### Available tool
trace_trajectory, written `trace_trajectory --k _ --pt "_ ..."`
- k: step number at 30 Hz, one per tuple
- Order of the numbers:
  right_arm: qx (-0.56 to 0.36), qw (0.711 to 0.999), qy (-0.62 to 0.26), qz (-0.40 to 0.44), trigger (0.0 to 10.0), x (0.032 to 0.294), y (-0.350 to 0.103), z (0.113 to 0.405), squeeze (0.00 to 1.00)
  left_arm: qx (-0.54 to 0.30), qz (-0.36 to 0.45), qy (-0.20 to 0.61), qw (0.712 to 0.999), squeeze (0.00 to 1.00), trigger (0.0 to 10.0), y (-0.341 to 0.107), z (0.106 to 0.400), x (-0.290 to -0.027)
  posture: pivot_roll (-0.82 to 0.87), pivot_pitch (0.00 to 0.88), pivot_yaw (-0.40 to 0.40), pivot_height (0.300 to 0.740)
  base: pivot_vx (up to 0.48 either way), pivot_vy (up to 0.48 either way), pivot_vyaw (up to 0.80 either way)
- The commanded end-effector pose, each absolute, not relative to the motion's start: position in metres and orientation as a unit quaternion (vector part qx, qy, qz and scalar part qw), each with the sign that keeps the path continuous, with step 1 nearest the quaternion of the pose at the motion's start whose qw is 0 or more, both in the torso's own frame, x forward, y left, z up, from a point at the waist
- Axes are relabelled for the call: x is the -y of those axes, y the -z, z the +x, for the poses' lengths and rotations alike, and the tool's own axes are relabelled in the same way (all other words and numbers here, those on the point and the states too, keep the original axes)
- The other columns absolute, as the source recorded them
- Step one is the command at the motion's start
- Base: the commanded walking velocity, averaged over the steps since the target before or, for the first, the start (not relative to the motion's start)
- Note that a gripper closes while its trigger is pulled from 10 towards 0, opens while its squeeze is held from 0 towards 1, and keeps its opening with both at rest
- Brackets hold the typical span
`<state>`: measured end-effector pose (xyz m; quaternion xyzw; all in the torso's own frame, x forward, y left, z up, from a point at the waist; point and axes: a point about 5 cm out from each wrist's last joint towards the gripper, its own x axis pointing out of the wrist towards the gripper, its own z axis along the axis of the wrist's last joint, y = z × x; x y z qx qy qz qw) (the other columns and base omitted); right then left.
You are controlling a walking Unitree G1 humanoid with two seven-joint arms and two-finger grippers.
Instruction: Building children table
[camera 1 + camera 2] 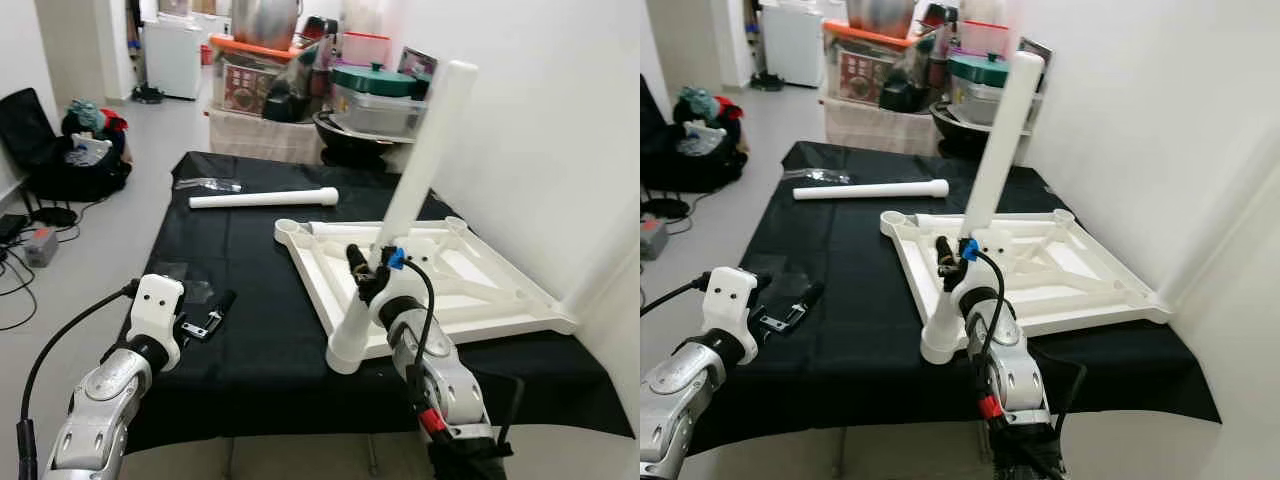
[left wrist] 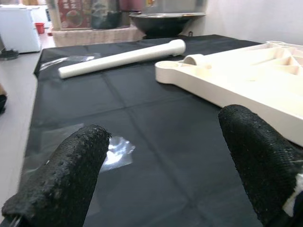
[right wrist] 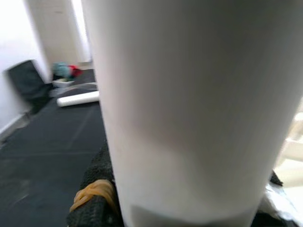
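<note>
Right gripper clamps tilted leg at tabletop corner; left gripper wide, over cloth.

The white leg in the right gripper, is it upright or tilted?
Tilted: the white leg leans up from the tabletop's near corner, held by the right gripper.

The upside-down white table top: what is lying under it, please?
Under the table top lies a black cloth that covers the surface below; that surface is a table. The right gripper holds a white leg at its near corner.
</note>
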<state>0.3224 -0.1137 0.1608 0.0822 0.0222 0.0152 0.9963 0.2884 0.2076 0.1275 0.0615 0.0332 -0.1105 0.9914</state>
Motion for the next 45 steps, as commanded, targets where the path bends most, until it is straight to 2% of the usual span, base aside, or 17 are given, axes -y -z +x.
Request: trace_trajectory --k 1,17,18,19,20,21,23,24,25,26,29,30,35,36,40,42,45 --pt "-0.111 0.988 0.085 0.067 0.0 0.142 -0.126 0.316 0.0 -0.021 0.055 0.119 0.991 0.0 10.0 -0.131 0.294 -0.2 0.1 0.0 -0.134 0.74 0.0 0.0 0.0" --pt "-0.082 0.983 0.151 0.066 0.0 0.144 -0.143 0.324 0.0 -0.016 0.058 0.101 0.993 0.01 10.0 -0.134 0.3 -0.206 0.1 0.0 -0.13 0.74 0.0 0.0 0.0" --pt "-0.069 0.987 0.127 0.069 4.3 0.143 -0.147 0.325 0.0 -0.014 0.057 0.102 0.993 0.01 10.0 -0.134 0.303 -0.204 0.1 0.0 -0.127 0.74 0.0 0.0 0.0" --pt "-0.062 0.988 0.12 0.069 5.0 0.143 -0.149 0.325 0.0 -0.013 0.056 0.102 0.993 0.0 10.0 -0.134 0.304 -0.204 0.1 0.0 -0.127 0.74 0.0 0.0 0.0" --pt "-0.062 0.988 0.12 0.069 5.0 0.143 -0.149 0.325 0.0 -0.013 0.056 0.102 0.993 0.0 10.0 -0.134 0.304 -0.204 0.1 0.0 -0.127 0.74 0.0 0.0 0.0" --pt "-0.054 0.989 0.118 0.067 6.4 0.144 -0.151 0.325 0.0 -0.013 0.056 0.103 0.993 0.0 10.0 -0.134 0.304 -0.203 0.09 0.0 -0.122 0.74 0.0 0.0 0.0" --pt "-0.049 0.99 0.118 0.066 6.4 0.145 -0.153 0.324 0.0 -0.013 0.057 0.103 0.993 0.0 10.0 -0.134 0.305 -0.203 0.09 0.0 -0.122 0.74 0.0 0.0 0.0" --pt "-0.04 0.99 0.123 0.063 8.9 0.148 -0.155 0.324 0.44 -0.013 0.057 0.104 0.993 0.0 10.0 -0.134 0.305 -0.204 0.09 0.0 -0.119 0.74 0.0 0.0 0.0" --pt "-0.034 0.989 0.127 0.061 8.9 0.149 -0.157 0.323 0.44 -0.013 0.057 0.104 0.993 0.0 10.0 -0.134 0.305 -0.204 0.09 0.0 -0.119 0.74 0.0 0.0 0.0" --pt "-0.026 0.99 0.129 0.056 10.0 0.152 -0.16 0.323 0.82 -0.013 0.058 0.104 0.993 0.01 10.0 -0.134 0.305 -0.204 0.09 0.0 -0.119 0.74 0.0 0.0 0.0" --pt "-0.008 0.99 0.128 0.05 10.0 0.155 -0.166 0.323 0.87 -0.012 0.058 0.105 0.993 0.0 10.0 -0.134 0.306 -0.205 0.09 0.0 -0.118 0.74 0.0 0.0 0.0" --pt "0.01 0.992 0.12 0.046 10.0 0.157 -0.173 0.323 0.93 -0.01 0.059 0.105 0.993 0.0 10.0 -0.135 0.307 -0.206 0.09 0.0 -0.116 0.74 0.0 0.0 0.0" --pt "0.014 0.992 0.115 0.044 10.0 0.157 -0.176 0.323 0.93 -0.01 0.059 0.105 0.993 0.0 10.0 -0.135 0.307 -0.206 0.09 0.0 -0.116 0.74 0.0 0.0 0.0" --pt "0.025 0.993 0.103 0.042 10.0 0.158 -0.18 0.324 0.0 -0.009 0.059 0.106 0.993 0.0 10.0 -0.136 0.308 -0.206 0.08 0.0 -0.113 0.74 0.0 0.0 0.0" --pt "0.043 0.997 0.014 0.062 10.0 0.158 -0.19 0.326 0.0 -0.008 0.059 0.109 0.992 0.0 10.0 -0.136 0.309 -0.205 0.08 0.0 -0.113 0.74 0.0 0.0 0.0" --pt "0.043 0.997 0.014 0.062 10.0 0.158 -0.19 0.326 0.0 -0.008 0.059 0.109 0.992 0.0 10.0 -0.136 0.309 -0.205 0.08 0.0 -0.113 0.74 0.0 0.0 0.0" --pt "0.054 0.992 -0.093 0.072 10.0 0.161 -0.199 0.328 0.0 -0.008 0.06 0.112 0.992 0.0 10.0 -0.136 0.31 -0.206 0.08 0.0 -0.115 0.74 0.0 0.0 0.0"
